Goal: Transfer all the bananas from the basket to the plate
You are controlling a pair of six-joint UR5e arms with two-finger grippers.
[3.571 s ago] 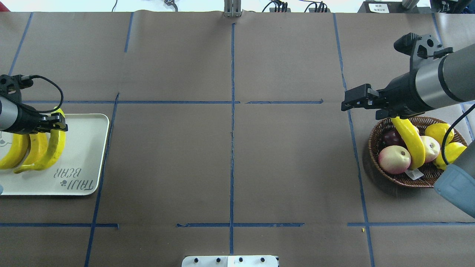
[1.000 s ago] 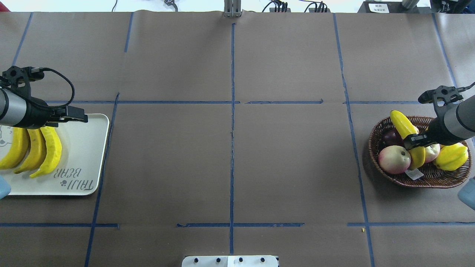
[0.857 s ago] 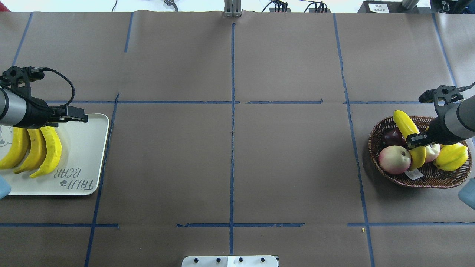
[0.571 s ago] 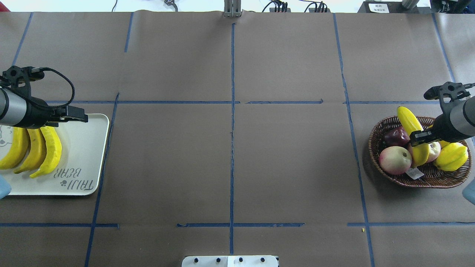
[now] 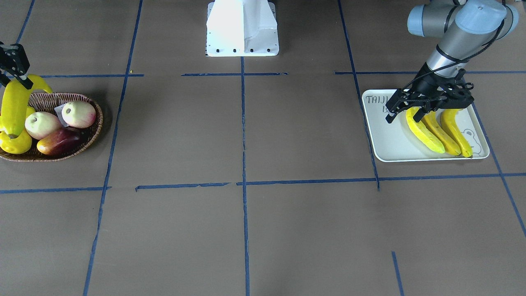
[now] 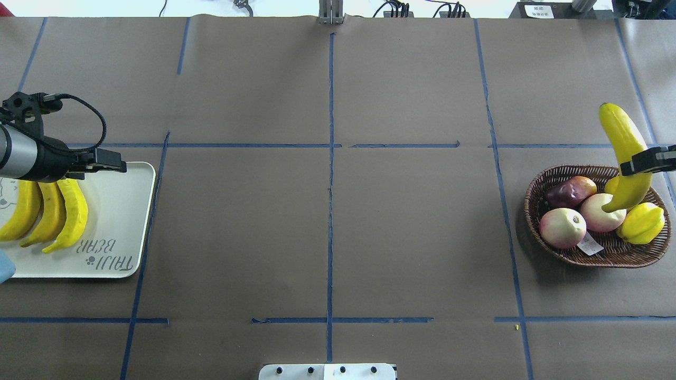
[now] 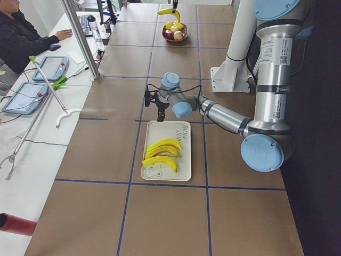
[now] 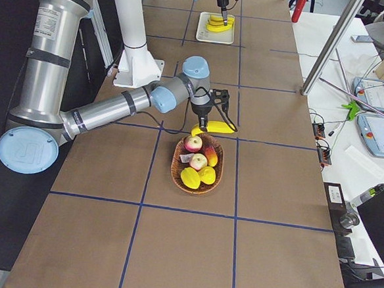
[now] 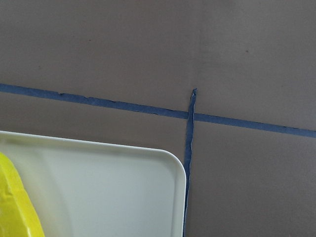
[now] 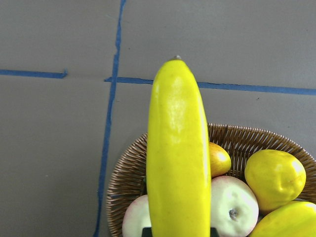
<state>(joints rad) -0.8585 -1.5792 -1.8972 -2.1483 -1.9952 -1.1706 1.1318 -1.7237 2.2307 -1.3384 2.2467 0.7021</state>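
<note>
The right end effector (image 6: pixel 641 161) grips a banana (image 6: pixel 620 134) above the basket (image 6: pixel 597 257), its long axis pointing away from the robot. The plate (image 6: pixel 116 221) lies far to the left, by the open left end effector (image 5: pixel 402 118).

A table (image 6: pixel 412 237) papered in brown and gridded with blue tape lines (image 6: pixel 330 158) spreads beneath the left gripper (image 6: pixel 116 168). Ahead of that gripper, past the table's edge, a white bench (image 7: pixel 32 138) carries two tablets (image 7: pixel 50 68). A metal post (image 7: pixel 80 37) and a seated person (image 7: pixel 21 37) are also there.

Silver tubular arms (image 7: pixel 270 80) with pale-blue joint caps (image 7: pixel 261 152), black fingers (image 6: pixel 108 159), a looping black cable (image 6: pixel 98 114), white base (image 5: pixel 242 26)
</note>
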